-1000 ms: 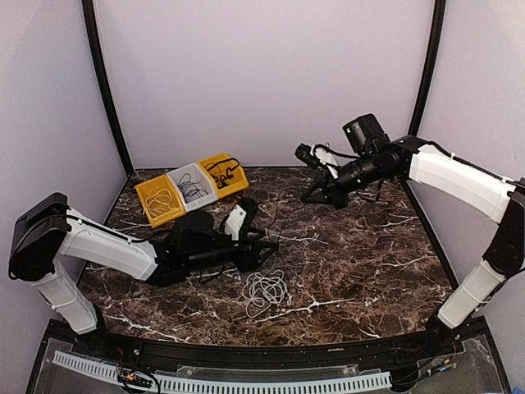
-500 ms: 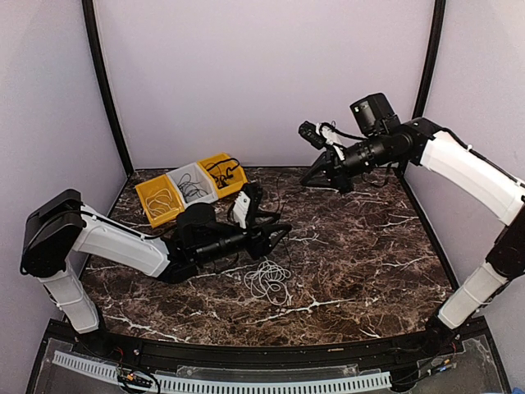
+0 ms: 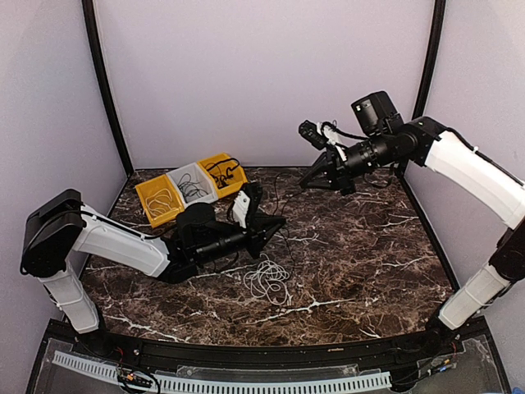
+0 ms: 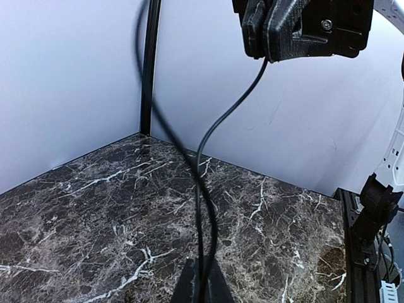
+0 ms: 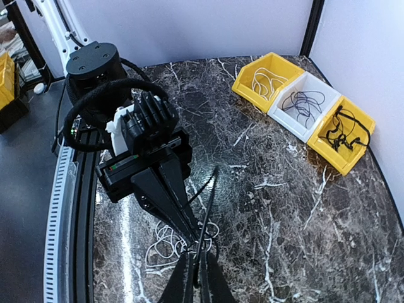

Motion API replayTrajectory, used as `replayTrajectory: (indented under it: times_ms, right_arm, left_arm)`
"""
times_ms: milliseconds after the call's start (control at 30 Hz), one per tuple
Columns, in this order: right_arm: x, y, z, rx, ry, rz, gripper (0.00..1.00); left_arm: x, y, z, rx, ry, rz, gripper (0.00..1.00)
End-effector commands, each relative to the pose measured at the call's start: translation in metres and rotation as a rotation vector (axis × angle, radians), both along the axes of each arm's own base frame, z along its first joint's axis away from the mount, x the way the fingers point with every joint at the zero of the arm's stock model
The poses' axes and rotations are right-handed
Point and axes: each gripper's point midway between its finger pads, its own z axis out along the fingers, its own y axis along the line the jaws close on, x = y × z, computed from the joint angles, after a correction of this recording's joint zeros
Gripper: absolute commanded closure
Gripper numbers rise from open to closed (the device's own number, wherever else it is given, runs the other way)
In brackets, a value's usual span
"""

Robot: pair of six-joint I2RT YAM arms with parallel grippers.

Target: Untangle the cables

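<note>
Fingers (image 4: pixel 185 289) of the left gripper (image 3: pixel 277 222) are pressed together on a thin black cable (image 4: pixel 201 189), with no gap showing between them. From that pinch the cable climbs in a soft S-curve, off the table, to the right gripper (image 3: pixel 304 183), whose fingers are nearly closed on it but starting to open, so the cord hangs slack in the air between the two arms. A second, blurred black strand rises from the same pinch and leaves the left wrist view at the top; where it ends cannot be told.

Below the left gripper, a white cable (image 3: pixel 267 280) lies on the dark marble table (image 3: pixel 369 246) in a loose, flat bundle of overlapping loops, apart from the black one.

Toward the back left corner stands a row of three touching bins. One yellow bin (image 5: pixel 249 95) holds a thin white cord, the white bin (image 5: pixel 287 126) beside it holds a scribble of thin black cord, and the second yellow bin (image 5: pixel 325 158) holds another black cord.

A small strip with green and red marks on the left gripper's body is too small to read.
</note>
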Motion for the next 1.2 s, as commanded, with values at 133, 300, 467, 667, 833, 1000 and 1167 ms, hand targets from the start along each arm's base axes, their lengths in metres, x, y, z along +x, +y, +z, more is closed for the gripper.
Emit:
replayTrajectory:
  times_ms: [133, 300, 467, 667, 833, 1000, 1167]
  right_arm:
    - [0.011, 0.002, -0.021, 0.042, -0.082, -0.076, 0.47]
    - [0.027, 0.008, -0.085, 0.001, 0.007, -0.140, 0.41]
    - [0.044, 0.020, -0.146, -0.071, 0.116, -0.175, 0.38]
    - [0.045, 0.051, -0.166, -0.029, 0.223, -0.096, 0.36]
    - [0.035, 0.070, -0.203, -0.076, 0.255, -0.043, 0.36]
    - [0.027, 0.080, -0.237, -0.128, 0.318, -0.024, 0.40]
    - [0.023, 0.082, -0.261, -0.161, 0.369, -0.024, 0.64]
  left_arm:
    - [0.012, 0.023, 0.056, -0.138, -0.058, 0.137, 1.00]
    - [0.027, 0.052, 0.067, -0.177, -0.040, 0.297, 1.00]
    - [0.035, 0.071, 0.058, -0.190, 0.008, 0.398, 1.00]
    - [0.037, 0.088, 0.050, -0.243, 0.073, 0.458, 1.00]
    - [0.039, 0.104, 0.048, -0.266, 0.100, 0.521, 1.00]
    - [0.037, 0.120, 0.056, -0.284, 0.087, 0.564, 1.00]
    - [0.033, 0.138, 0.080, -0.314, 0.044, 0.603, 1.00]
